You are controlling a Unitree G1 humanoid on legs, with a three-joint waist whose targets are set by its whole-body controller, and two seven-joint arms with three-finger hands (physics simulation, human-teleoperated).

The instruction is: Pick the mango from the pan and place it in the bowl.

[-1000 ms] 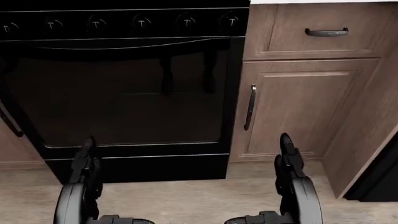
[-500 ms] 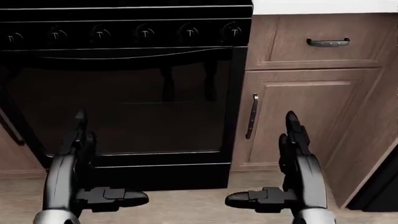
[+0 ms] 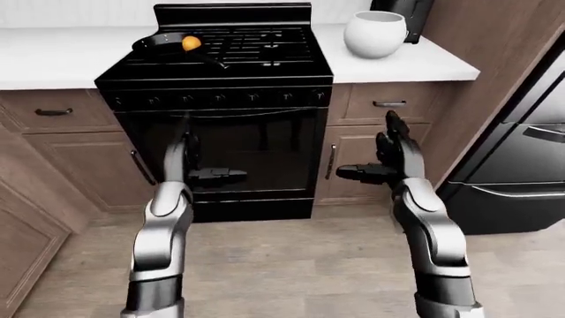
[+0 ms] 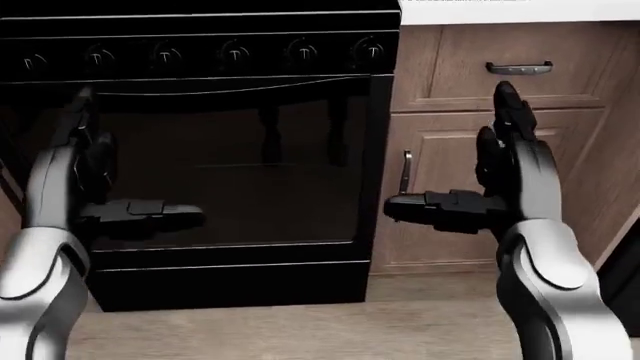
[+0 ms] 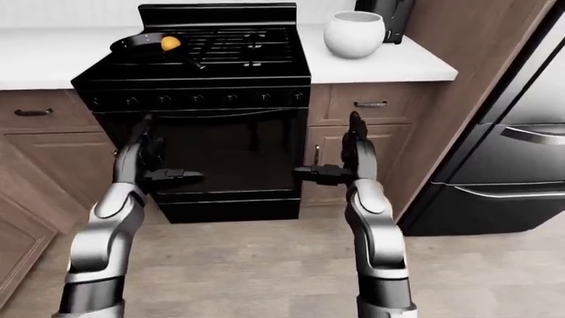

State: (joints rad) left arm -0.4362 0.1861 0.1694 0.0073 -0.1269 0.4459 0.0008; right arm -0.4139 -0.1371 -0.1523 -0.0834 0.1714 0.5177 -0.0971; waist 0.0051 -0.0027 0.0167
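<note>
The orange mango (image 3: 191,43) lies in a black pan (image 3: 163,42) on the stove's top left burner in the left-eye view. A white bowl (image 3: 375,34) stands on the counter right of the stove. Both hands hang well below these, in front of the oven door and cabinet. My left hand (image 3: 201,162) is open, fingers up and thumb pointing right. My right hand (image 3: 375,156) is open too, thumb pointing left, empty. In the head view the left hand (image 4: 120,176) shows before the oven and the right hand before the cabinet right of it.
The black stove (image 3: 220,99) has a knob row and a dark oven door. Wooden cabinets (image 3: 61,132) flank it under a white counter (image 3: 53,59). A dark fridge (image 3: 521,152) stands at the right, and a black appliance (image 3: 402,13) behind the bowl.
Both arms have risen in the head view, from the bottom edge up to oven-door height. The hands stay open and empty.
</note>
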